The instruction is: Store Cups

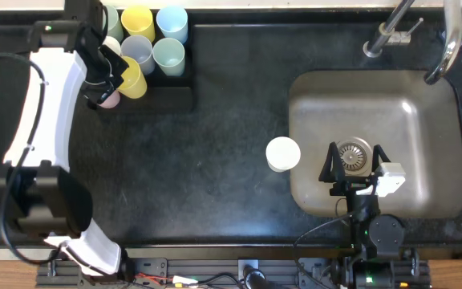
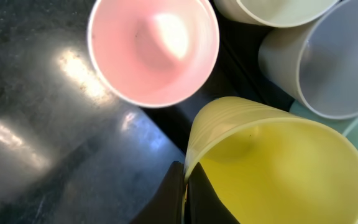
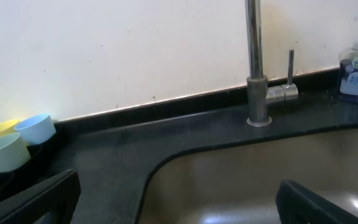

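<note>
1. I am gripping the tilted yellow plastic cup point(image 2: 278, 162) with the left gripper point(image 2: 184, 190), whose fingers are clamped on the cup's rim wall, over the left end of the flat black tray point(image 1: 171, 98).
2. I am watching the clearance to the upright pink plastic cup point(image 2: 154, 50) just beside it and to the pale grey plastic cup point(image 2: 334, 62) beyond.
3. I am judging that the yellow cup needs levelling before lowering, or it is likely to tip.
4. I am reading the right gripper point(image 1: 351, 170) as spread open above the steel sink point(image 1: 423, 104). The round white cup point(image 1: 282, 153) is standing on the dark stone counter point(image 1: 215, 160) beside the sink.
</note>
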